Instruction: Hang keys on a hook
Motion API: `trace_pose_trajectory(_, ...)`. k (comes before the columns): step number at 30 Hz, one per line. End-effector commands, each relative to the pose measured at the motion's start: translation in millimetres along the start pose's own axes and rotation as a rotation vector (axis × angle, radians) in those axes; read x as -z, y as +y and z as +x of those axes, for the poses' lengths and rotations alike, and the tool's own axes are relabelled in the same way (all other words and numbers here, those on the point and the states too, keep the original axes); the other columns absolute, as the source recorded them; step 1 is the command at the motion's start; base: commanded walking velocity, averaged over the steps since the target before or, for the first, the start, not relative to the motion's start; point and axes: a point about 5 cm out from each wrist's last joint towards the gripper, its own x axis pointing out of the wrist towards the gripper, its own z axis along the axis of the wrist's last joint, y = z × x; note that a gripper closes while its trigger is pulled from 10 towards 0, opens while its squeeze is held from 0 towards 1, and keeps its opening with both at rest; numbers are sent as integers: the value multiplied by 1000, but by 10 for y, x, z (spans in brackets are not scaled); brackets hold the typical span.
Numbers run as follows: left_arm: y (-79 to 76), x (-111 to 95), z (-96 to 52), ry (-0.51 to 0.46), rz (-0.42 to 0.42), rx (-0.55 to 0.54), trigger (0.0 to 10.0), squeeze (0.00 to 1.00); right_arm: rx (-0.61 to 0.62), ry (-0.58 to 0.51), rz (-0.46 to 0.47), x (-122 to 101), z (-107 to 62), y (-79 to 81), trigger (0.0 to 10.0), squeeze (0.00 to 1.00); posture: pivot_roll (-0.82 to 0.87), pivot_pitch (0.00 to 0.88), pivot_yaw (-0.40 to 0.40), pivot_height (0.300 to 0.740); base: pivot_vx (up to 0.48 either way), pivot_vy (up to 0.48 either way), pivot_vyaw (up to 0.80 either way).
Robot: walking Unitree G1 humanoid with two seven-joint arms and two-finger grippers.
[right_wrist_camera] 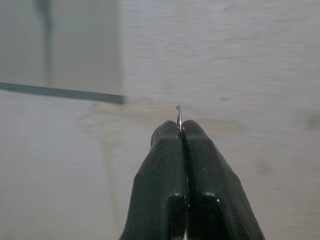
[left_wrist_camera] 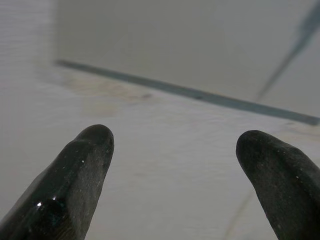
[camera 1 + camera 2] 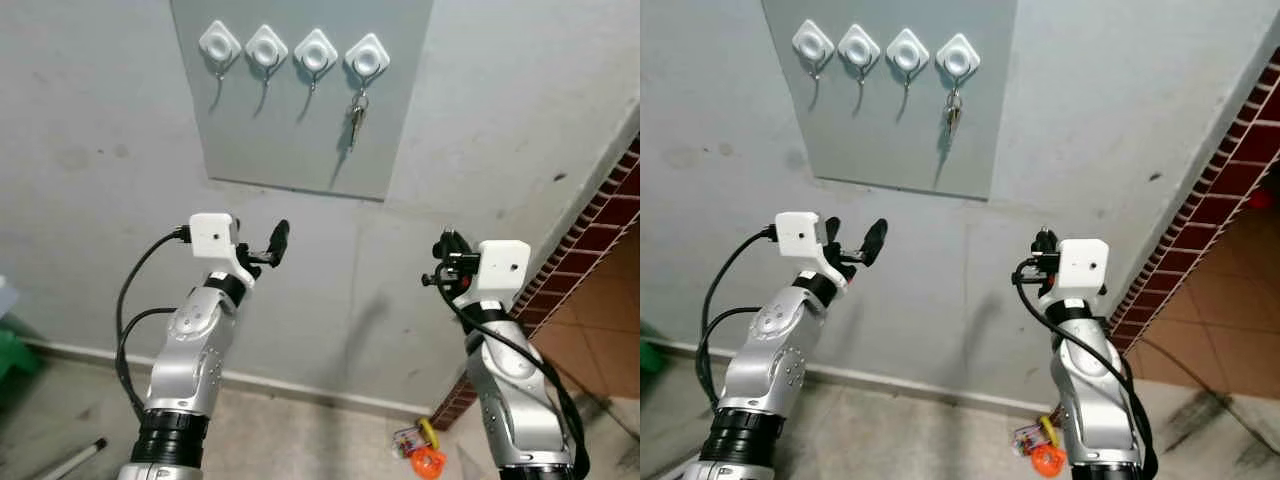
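Observation:
Four white diamond-shaped hooks (image 3: pixel 291 48) sit in a row on a grey panel (image 3: pixel 290 140) high on the wall. A bunch of keys (image 3: pixel 356 112) hangs from the rightmost hook (image 3: pixel 367 57). My left gripper (image 3: pixel 268 250) is raised below the panel, open, with nothing between its fingertips (image 2: pixel 92 150). Level with it and below the panel's right edge, my right gripper (image 3: pixel 443 243) is shut. In the right wrist view a thin sliver of metal (image 1: pixel 178 114) pokes out between its closed fingertips (image 1: pixel 167 135). Both grippers are well below the hooks and apart from the keys.
A red brick wall (image 3: pixel 600 230) runs along the right. On the floor by its foot lie small orange and yellow toys (image 3: pixel 425 452). A green object (image 3: pixel 12 350) and a white stick (image 3: pixel 75 458) lie at the lower left.

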Motion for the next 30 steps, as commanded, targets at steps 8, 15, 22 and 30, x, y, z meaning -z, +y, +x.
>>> trace_pose_trajectory(8,33,-62,-17,-16,11,8,10000,0,-33,-3,-7,-30,-7,28,10000,0,-78,0,-12,740,0,0,0)
trace_pose_trajectory(15,31,-145,9,-28,47,33,10000,0,-114,-17,-12,-96,46,44,10000,0,-79,0,-9,740,0,0,0)
trace_pose_trajectory(22,-51,-219,16,-45,90,88,10000,0,-245,-38,-3,-200,166,116,10000,0,-71,0,-9,740,0,0,0)
trace_pose_trajectory(30,-145,-416,52,-73,148,147,10000,0,-389,-90,-14,-414,397,215,10000,0,-60,0,-12,740,0,0,0)
